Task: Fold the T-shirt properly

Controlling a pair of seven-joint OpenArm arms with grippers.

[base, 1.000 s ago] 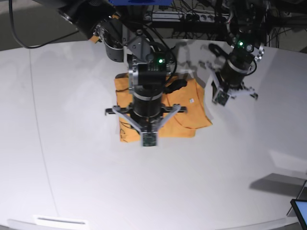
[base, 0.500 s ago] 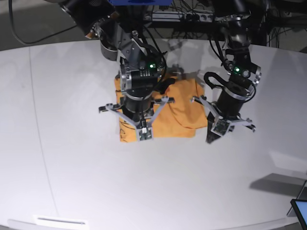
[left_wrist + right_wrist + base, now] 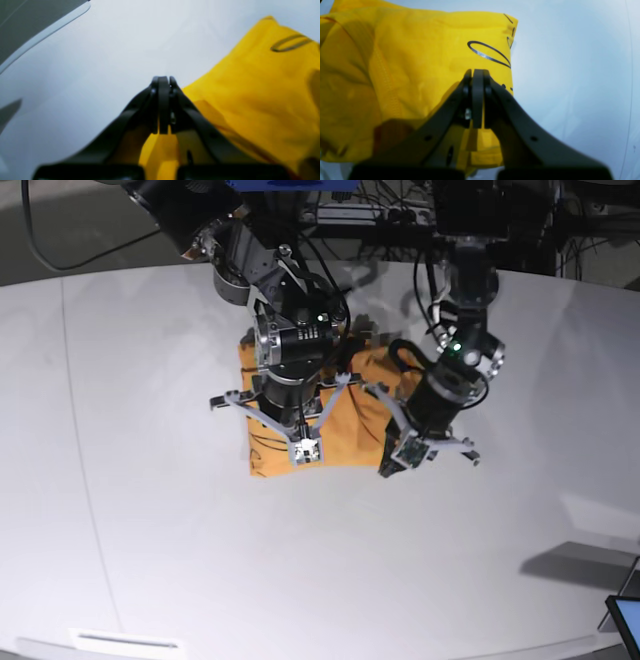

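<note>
The orange-yellow T-shirt [image 3: 352, 430] lies folded into a rough rectangle on the white table [image 3: 150, 530]. My right gripper [image 3: 305, 450] hangs shut over the shirt's front left part. In the right wrist view its tips [image 3: 477, 73] sit high above the cloth [image 3: 407, 62], near the black script lettering [image 3: 487, 53]. My left gripper [image 3: 393, 463] is shut at the shirt's front right edge. In the left wrist view its tips [image 3: 162, 81] sit over the bare table beside the cloth [image 3: 250, 95]. Neither gripper shows cloth between its tips.
The table's curved edge shows in the left wrist view [image 3: 45, 30]. A dark screen corner [image 3: 625, 620] pokes in at the base view's lower right. Cables and arm mounts [image 3: 400, 220] stand behind the table.
My left arm has swung left and down from the shirt's right side to its front right edge. My right arm has shifted slightly, staying over the shirt.
</note>
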